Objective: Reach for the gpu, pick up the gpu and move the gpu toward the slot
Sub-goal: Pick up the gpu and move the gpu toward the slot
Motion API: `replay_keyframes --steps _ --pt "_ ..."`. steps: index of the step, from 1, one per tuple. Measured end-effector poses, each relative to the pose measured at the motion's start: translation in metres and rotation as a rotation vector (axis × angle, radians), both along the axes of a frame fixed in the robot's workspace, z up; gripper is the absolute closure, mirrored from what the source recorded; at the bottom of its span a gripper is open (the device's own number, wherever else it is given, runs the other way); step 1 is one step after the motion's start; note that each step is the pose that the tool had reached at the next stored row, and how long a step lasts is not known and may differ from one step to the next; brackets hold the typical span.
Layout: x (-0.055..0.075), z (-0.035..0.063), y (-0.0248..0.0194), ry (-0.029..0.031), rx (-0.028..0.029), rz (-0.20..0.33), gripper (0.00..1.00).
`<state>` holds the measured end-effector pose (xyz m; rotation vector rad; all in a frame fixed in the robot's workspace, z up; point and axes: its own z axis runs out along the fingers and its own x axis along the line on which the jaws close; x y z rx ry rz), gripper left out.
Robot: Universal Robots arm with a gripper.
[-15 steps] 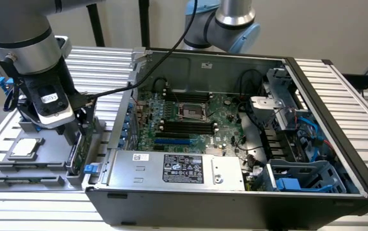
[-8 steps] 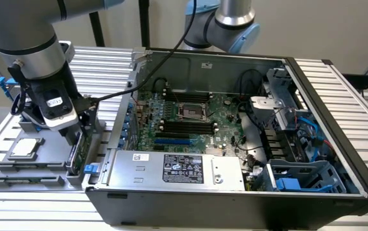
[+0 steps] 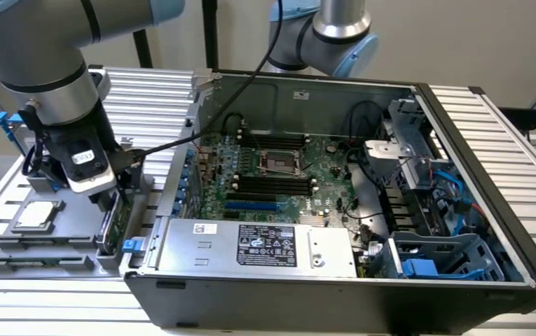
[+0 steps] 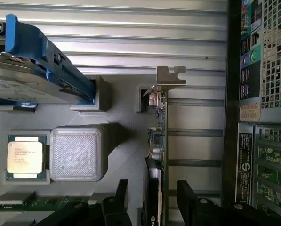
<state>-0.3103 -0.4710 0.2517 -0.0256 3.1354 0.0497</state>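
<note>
The claw [image 4: 152, 183] stands wide open, one black finger [image 4: 120, 195] on each side of the gpu [image 4: 159, 141]. The card runs through the gap between them. As far as the wrist view shows, there is a sliver of space on both sides, so the fingers seem not to be pressing it, though the near end of the card is too dark to be sure.

In the exterior view the claw [image 3: 108, 201] hangs low over the same gpu [image 3: 108, 227]. The gpu stands on its long edge in a groove of the grey holder [image 4: 124, 120], with its silver bracket [image 4: 171, 77] at the end farthest from the fingers.

On that holder [image 3: 66, 245] lies a square silver chip [image 4: 25, 157] in its own pocket, beside a raised ribbed block [image 4: 76, 153]. A hard drive [image 4: 27, 82] with blue rails sits farther along, tilted in its cradle. A green memory stick [image 4: 34, 203] lies flat at the holder's edge. The holder rests on a ribbed metal table [image 4: 131, 42].

Just beside the holder, toward the exterior view's right, stands the open computer case [image 3: 455, 210] (lid off). Inside are its main board [image 3: 286, 164], a blue slot [image 3: 249, 208] and a silver power box [image 3: 258, 245] in front.
</note>
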Motion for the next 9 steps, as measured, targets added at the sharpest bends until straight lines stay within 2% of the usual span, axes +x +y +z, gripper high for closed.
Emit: replay_keyframes --steps 5,9 --pt "-0.0002 -0.0086 0.0000 0.0002 -0.0030 0.000 0.46" --pt "-0.0002 -0.0107 0.0001 0.0100 -0.0052 -0.001 0.48"
